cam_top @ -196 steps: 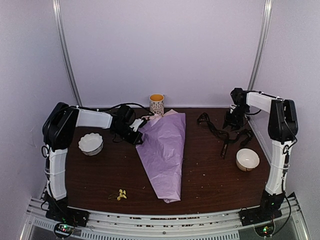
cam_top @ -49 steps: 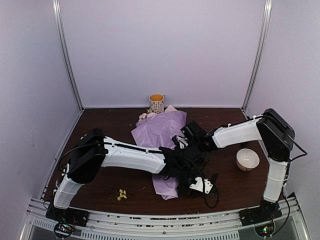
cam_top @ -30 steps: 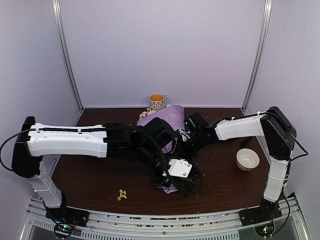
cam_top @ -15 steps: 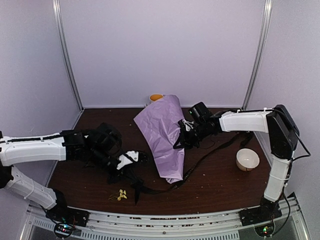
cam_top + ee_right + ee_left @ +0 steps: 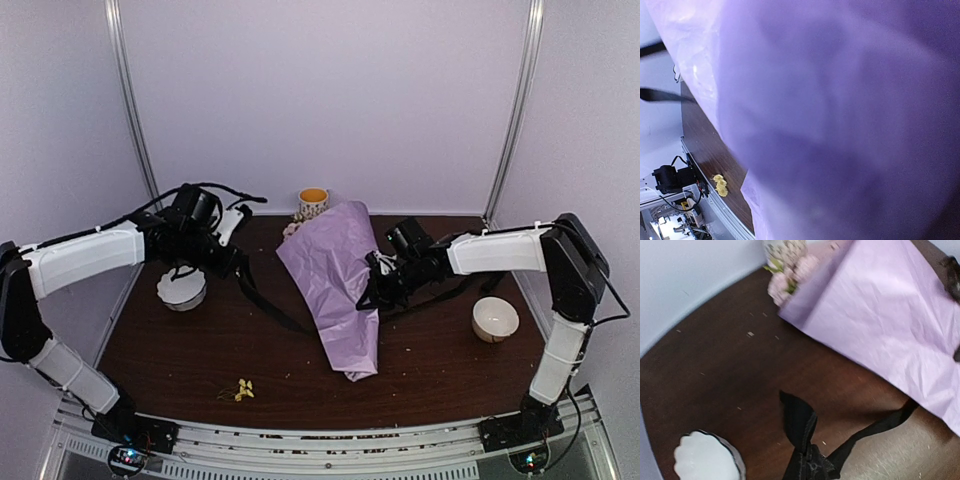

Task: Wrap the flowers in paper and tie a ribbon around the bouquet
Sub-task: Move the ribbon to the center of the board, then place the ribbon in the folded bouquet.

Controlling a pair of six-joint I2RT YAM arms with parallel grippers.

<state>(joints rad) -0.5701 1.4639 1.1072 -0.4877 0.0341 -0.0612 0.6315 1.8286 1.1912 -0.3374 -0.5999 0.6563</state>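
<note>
Right now my left arm is stretched out over the rear left of the worktop, with the wrist bent downward. The left hand is closed on a bunched end of the ribbon. From that hand the ribbon hangs slack across to the bouquet and slips under its paper edge. A scalloped white bowl sits just to the outer side of that hand.

My right arm reaches in level from the right. The right hand is closed and pressed against the bouquet's near flank. Lilac paper fills its wrist camera, blurred, so I cannot tell whether a fold is pinched. The flowers show at the bouquet's wide end, beyond both hands, next to a patterned mug. A plain white bowl stands behind the right hand, nearer that arm's base.

Faint light marks show on the ribbon by the left hand, but I can't read them. I can't make out any words on the mug either.

The worktop is dark brown wood, speckled with crumbs. A few loose yellow blossoms lie near its front edge. Pale walls and metal corner posts close in the cell.
</note>
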